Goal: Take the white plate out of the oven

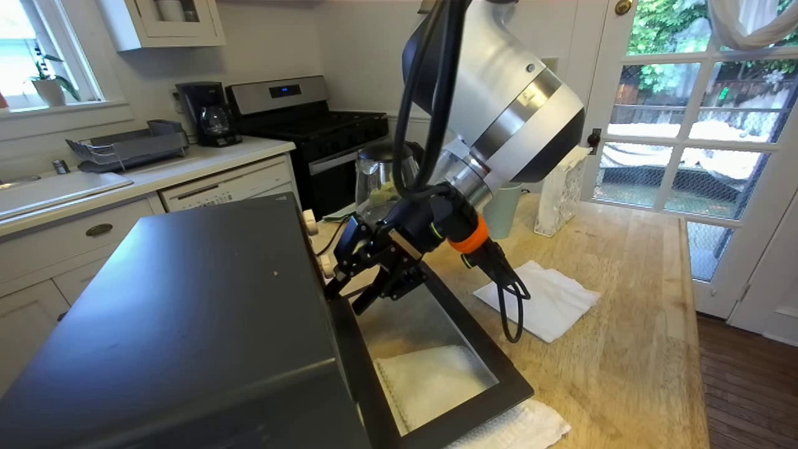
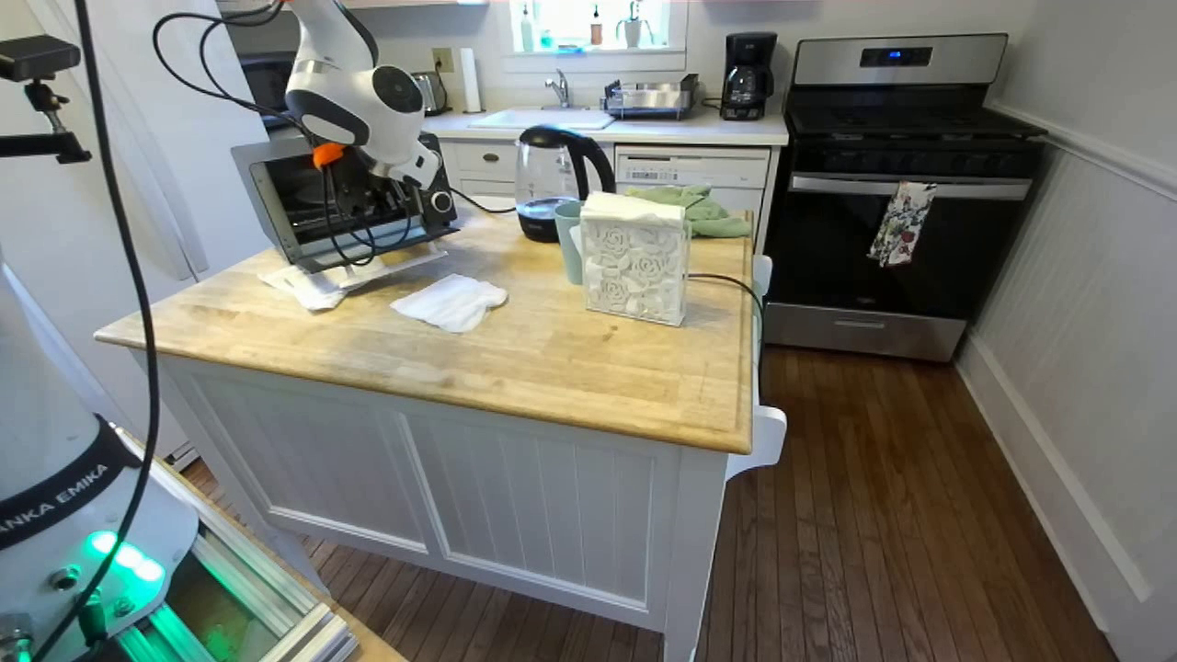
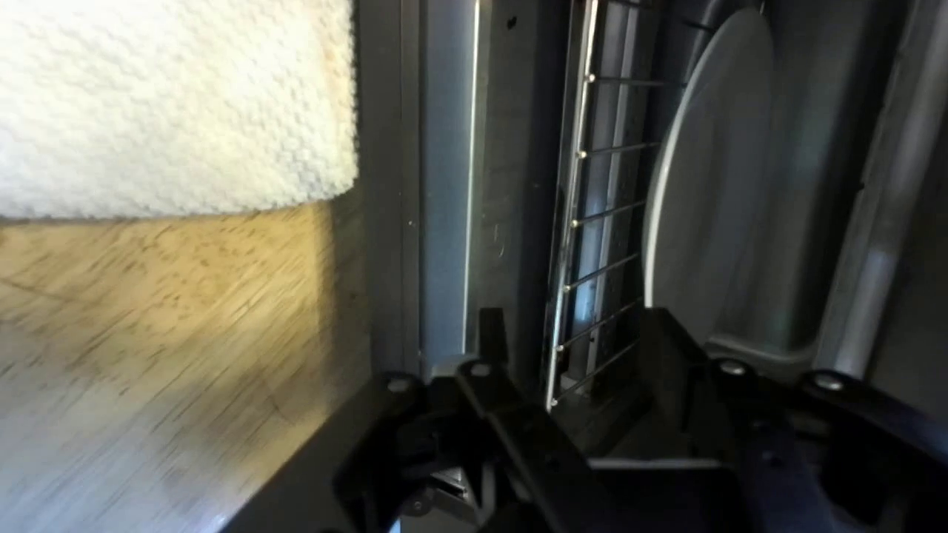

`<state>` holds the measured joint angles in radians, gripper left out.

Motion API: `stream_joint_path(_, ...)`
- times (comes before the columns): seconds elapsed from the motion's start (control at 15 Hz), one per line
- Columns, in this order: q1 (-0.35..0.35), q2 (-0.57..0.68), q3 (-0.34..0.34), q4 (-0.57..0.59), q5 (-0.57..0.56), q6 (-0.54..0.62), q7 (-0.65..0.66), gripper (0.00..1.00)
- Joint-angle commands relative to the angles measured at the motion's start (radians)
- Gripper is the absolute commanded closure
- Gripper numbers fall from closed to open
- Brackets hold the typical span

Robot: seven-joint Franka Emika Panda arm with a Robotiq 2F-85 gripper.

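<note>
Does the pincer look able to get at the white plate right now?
Likely yes: the oven door hangs open, the pincer stands open, and nothing visible blocks the white plate on the wire rack.

The plate (image 3: pixel 707 178) is plain white, the oven (image 1: pixel 206 299) dark grey and black, the hand (image 3: pixel 576 337) black. The worktop (image 2: pixel 552 368) is honey-brown, streaked with grain; the napkin holder (image 2: pixel 634 262) white, patterned with roses; the cup (image 1: pixel 500 215) pale green.
</note>
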<state>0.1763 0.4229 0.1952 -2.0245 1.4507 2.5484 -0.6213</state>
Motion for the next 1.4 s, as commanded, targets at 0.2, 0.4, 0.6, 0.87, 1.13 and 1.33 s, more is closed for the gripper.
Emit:
stream_joint_path(0.2, 0.011, 0.107, -0.005, 0.122, 0.027, -0.01, 0.023, 0.74)
stream_joint_path(0.4, 0.015, 0.133, 0.0, 0.153, 0.03, -0.006, 0.029, 0.63)
stream_joint_path(0.6, 0.022, 0.152, 0.002, 0.177, 0.03, -0.005, 0.036, 0.59)
stream_joint_path(0.87, 0.025, 0.171, 0.002, 0.198, 0.03, -0.002, 0.043, 0.77)
stream_joint_path(1.13, 0.023, 0.18, 0.0, 0.208, 0.033, 0.003, 0.046, 0.82)
stream_joint_path(1.33, 0.02, 0.181, -0.001, 0.202, 0.033, 0.002, 0.05, 0.8)
